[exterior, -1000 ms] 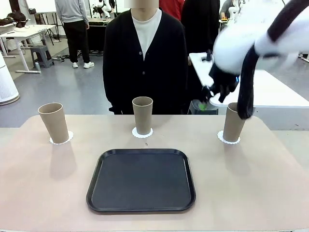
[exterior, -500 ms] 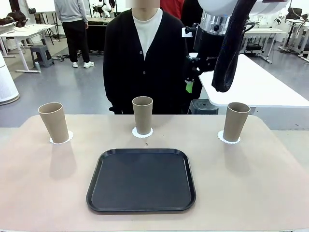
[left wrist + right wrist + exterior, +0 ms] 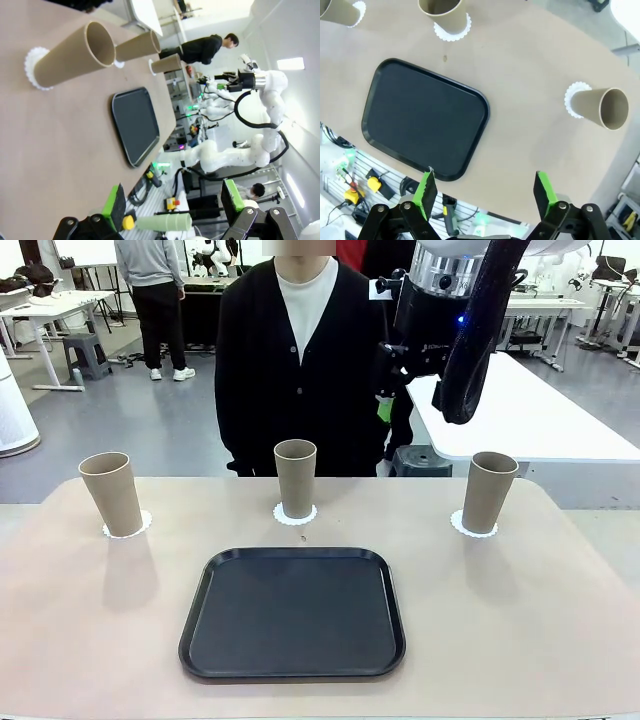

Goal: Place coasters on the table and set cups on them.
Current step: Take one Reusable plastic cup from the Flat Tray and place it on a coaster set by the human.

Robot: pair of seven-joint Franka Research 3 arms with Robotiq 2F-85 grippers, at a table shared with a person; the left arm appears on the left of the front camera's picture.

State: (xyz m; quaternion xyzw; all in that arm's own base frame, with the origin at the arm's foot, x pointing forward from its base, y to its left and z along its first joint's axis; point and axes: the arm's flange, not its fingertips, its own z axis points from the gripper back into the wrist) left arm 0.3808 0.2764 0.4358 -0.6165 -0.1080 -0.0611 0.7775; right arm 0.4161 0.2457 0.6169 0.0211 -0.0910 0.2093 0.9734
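While both claws hang over the scene with nothing in them, the table is fully set:
Right gripper (image 3: 485, 192): green pads spread wide, clear of everything, high above the table (image 3: 530, 90); from the front it (image 3: 385, 390) sits raised beside the person (image 3: 300, 360).
Left gripper (image 3: 172, 205): pads wide apart, empty, off the table's near end.
Cups: left cup (image 3: 112, 494), middle cup (image 3: 295, 478) and right cup (image 3: 488, 491) stand upright along the far side, well apart.
Coasters: one white coaster under each cup – left (image 3: 127, 527), middle (image 3: 295, 514), right (image 3: 472, 526).
Black tray (image 3: 293, 612): bare, in front of the middle cup.
Change: a second ago the right arm hung just beside the right cup; it has risen and pulled back. Cups, coasters and tray stand as before.
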